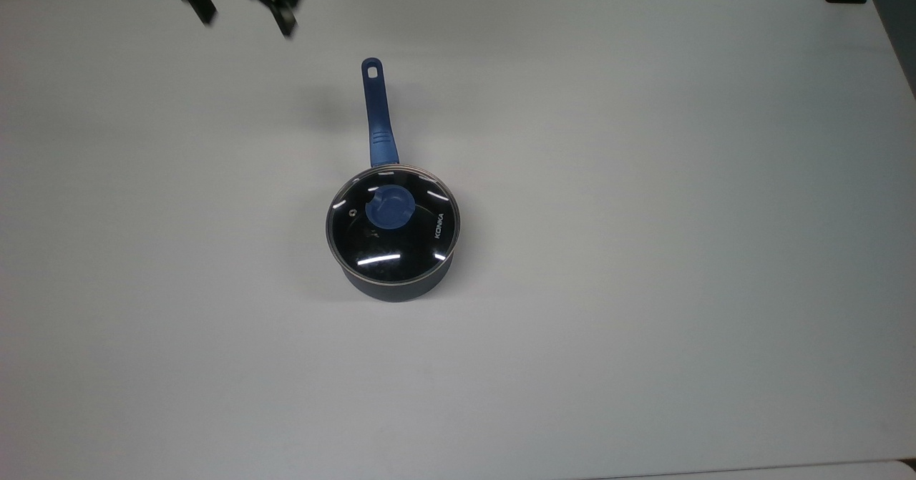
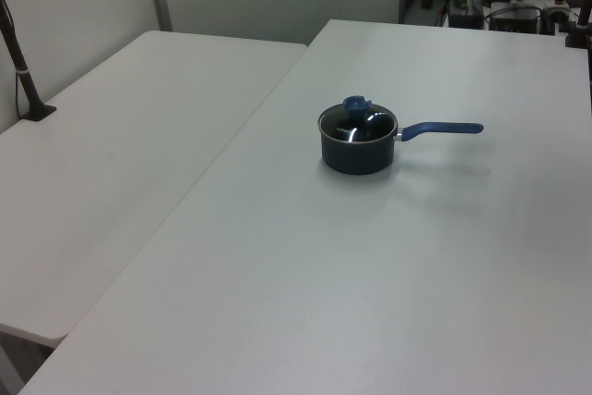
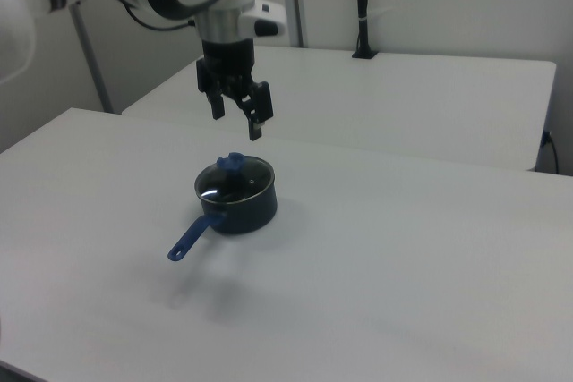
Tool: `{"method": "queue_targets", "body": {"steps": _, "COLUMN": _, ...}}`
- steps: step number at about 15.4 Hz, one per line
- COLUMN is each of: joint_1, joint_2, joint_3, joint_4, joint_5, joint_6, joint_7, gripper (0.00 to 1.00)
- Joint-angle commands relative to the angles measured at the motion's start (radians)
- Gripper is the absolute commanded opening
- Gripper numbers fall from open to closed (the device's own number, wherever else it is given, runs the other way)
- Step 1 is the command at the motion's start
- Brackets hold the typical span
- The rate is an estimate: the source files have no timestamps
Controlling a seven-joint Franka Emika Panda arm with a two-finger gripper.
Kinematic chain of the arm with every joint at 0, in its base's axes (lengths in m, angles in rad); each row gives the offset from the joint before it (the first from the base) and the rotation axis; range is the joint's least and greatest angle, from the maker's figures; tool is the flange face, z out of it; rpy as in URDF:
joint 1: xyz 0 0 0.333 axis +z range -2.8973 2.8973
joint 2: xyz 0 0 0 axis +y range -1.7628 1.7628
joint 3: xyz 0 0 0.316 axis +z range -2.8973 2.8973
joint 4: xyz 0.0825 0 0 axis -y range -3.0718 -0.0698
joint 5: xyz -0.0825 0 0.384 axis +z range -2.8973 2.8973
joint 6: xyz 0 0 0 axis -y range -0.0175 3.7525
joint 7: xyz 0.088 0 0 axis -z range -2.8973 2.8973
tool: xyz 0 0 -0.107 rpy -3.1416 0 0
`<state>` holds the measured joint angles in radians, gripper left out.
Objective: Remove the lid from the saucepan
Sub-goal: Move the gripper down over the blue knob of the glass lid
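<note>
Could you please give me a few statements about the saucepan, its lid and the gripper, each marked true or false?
1. The lid sits on the saucepan. True.
2. The gripper is shut on the lid's blue knob. False: it hangs open in the air, apart from the knob.
3. In the top view, the saucepan's handle points toward the top edge. True.
4. The lid lies flat on the table beside the saucepan. False: it covers the saucepan.
5. In the right view, the gripper is above the saucepan. True.
</note>
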<state>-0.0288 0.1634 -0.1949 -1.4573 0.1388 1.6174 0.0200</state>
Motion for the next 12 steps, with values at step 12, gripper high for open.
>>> {"method": "queue_targets", "body": {"steps": 12, "joint_1": 0.184, "joint_2": 0.234, "joint_3": -0.006, "joint_4": -0.049, "joint_5": 0.028, "joint_6": 0.378, "joint_7": 0.273, "gripper": 1.00}}
